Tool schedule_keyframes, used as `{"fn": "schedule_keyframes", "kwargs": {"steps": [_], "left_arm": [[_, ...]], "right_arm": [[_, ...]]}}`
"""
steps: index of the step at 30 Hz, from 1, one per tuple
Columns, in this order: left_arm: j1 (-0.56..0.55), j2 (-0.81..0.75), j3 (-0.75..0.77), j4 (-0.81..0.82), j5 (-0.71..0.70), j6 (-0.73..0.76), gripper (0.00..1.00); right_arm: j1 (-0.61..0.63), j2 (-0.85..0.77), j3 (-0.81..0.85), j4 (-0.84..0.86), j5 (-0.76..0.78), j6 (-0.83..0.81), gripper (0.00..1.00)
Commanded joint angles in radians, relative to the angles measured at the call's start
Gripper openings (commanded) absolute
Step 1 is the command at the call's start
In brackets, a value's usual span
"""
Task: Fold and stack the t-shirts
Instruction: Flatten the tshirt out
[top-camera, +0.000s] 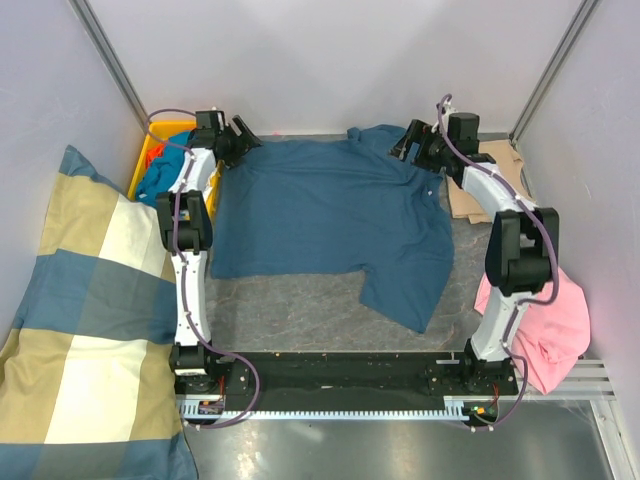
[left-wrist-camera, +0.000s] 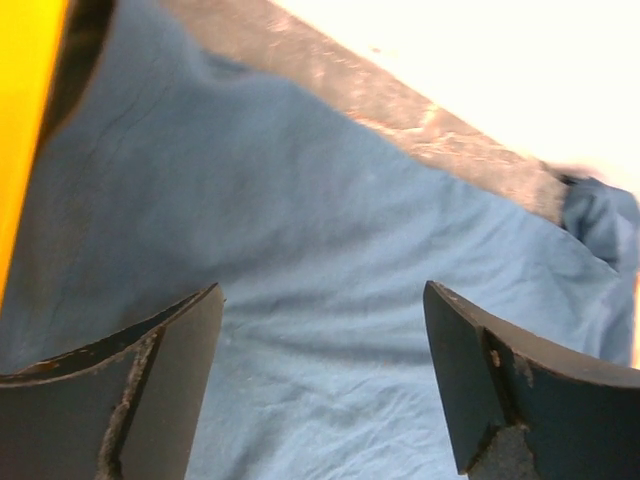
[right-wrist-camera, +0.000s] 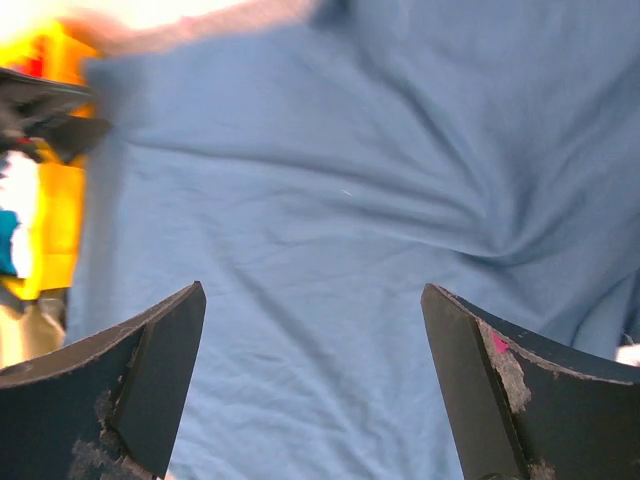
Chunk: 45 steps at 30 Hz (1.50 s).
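Observation:
A large dark teal-blue t-shirt (top-camera: 330, 215) lies spread on the table, one part trailing toward the front right. My left gripper (top-camera: 240, 135) hovers at its far left corner, jaws open, with only blue cloth (left-wrist-camera: 320, 260) showing between the fingers. At the shirt's far right corner my right gripper (top-camera: 410, 140) also stands open over the blue cloth (right-wrist-camera: 320, 230), holding nothing. A tan-beige t-shirt (top-camera: 490, 185) lies folded at the far right, partly behind the right arm. A pink t-shirt (top-camera: 550, 330) sits crumpled at the near right.
A yellow bin (top-camera: 160, 150) with more bundled clothes stands at the far left, its wall (left-wrist-camera: 25, 110) close beside my left gripper. A big checked cushion (top-camera: 85, 330) fills the left side. White walls close in the table on three sides.

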Motion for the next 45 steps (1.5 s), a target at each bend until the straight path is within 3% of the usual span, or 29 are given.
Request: {"fn": "schedule_keyframes", "kwargs": {"steps": [1,5,10,16,21,28,31,32,36,45], "left_arm": [[0.008,-0.044,-0.002,0.121,0.134,-0.036,0.96],[-0.021,-0.177,-0.097,0.169,0.184,-0.030,1.00],[-0.098,-0.418,-0.360,0.215,0.160,0.017,1.00],[-0.230,-0.776,-0.753,0.223,-0.024,0.143,1.00],[-0.317,-1.018,-1.068,0.163,-0.274,0.176,1.00],[-0.325,-1.461,-1.637,0.091,-0.466,-0.005,1.00],[-0.325,-1.684,-1.772,0.008,-0.542,-0.080,0.98],[-0.325,-1.768,-1.792,-0.039,-0.582,-0.090,0.98],[-0.323,-1.842,-1.828,-0.122,-0.664,-0.122,0.95],[-0.322,-1.709,-1.744,-0.087,-0.685,-0.120,0.95]], "right_arm": [[0.001,-0.162,-0.035,0.005,0.026,-0.043,0.98],[0.030,-0.301,-0.078,-0.050,0.090,-0.058,0.98],[0.109,-0.412,-0.124,-0.226,0.369,-0.066,0.98],[0.231,-0.532,-0.294,-0.319,0.553,-0.034,0.98],[0.290,-0.621,-0.461,-0.391,0.647,0.043,0.98],[0.348,-0.791,-0.667,-0.496,0.725,0.254,0.98],[0.421,-0.880,-0.752,-0.562,0.782,0.375,0.98],[0.443,-0.917,-0.770,-0.579,0.797,0.405,0.98],[0.564,-0.989,-0.877,-0.659,0.885,0.549,0.98],[0.624,-1.084,-1.008,-0.690,0.960,0.754,0.97]]}}
